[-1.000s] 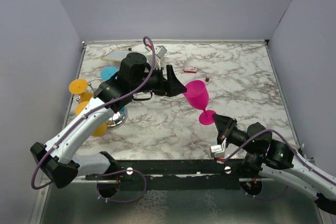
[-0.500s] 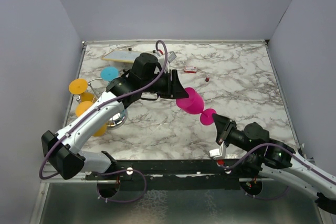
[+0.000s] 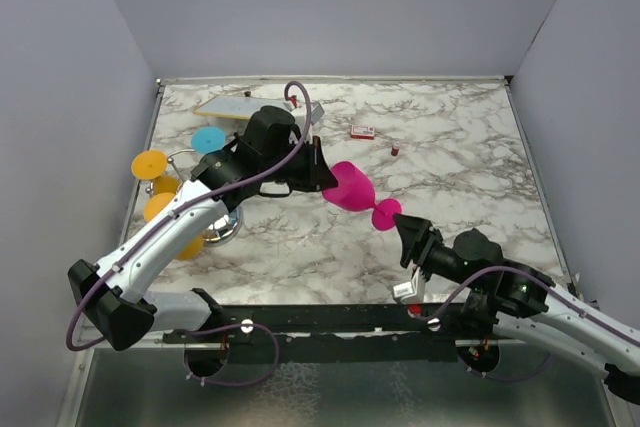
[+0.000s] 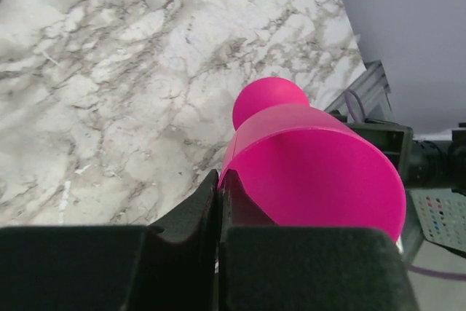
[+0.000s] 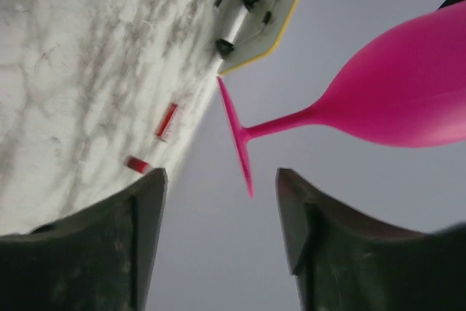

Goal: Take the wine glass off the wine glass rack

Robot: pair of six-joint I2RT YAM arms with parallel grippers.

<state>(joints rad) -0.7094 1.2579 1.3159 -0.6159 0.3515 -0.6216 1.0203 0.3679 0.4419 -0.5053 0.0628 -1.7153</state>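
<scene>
The pink wine glass (image 3: pixel 351 191) hangs tilted on its side above the middle of the table, foot (image 3: pixel 386 215) pointing toward my right arm. My left gripper (image 3: pixel 325 175) is shut on the rim of its bowl; in the left wrist view the glass (image 4: pixel 320 158) fills the right side and the gripper (image 4: pixel 218 180) pinches its wall. My right gripper (image 3: pixel 408 237) stands open just below the foot. In the right wrist view the glass (image 5: pixel 408 100) is apart from the open gripper (image 5: pixel 220 180). The chrome wine glass rack (image 3: pixel 222 228) stands at the left.
Orange (image 3: pixel 149 164) and cyan (image 3: pixel 208 140) glasses hang around the rack. A flat board (image 3: pixel 225 105) lies at the back left. A small red and white box (image 3: pixel 362 131) and a red cylinder (image 3: pixel 395 150) lie behind the glass.
My left gripper has closed on the pink glass's rim. My right gripper has opened and let go of the foot. The glass has shifted slightly left.
</scene>
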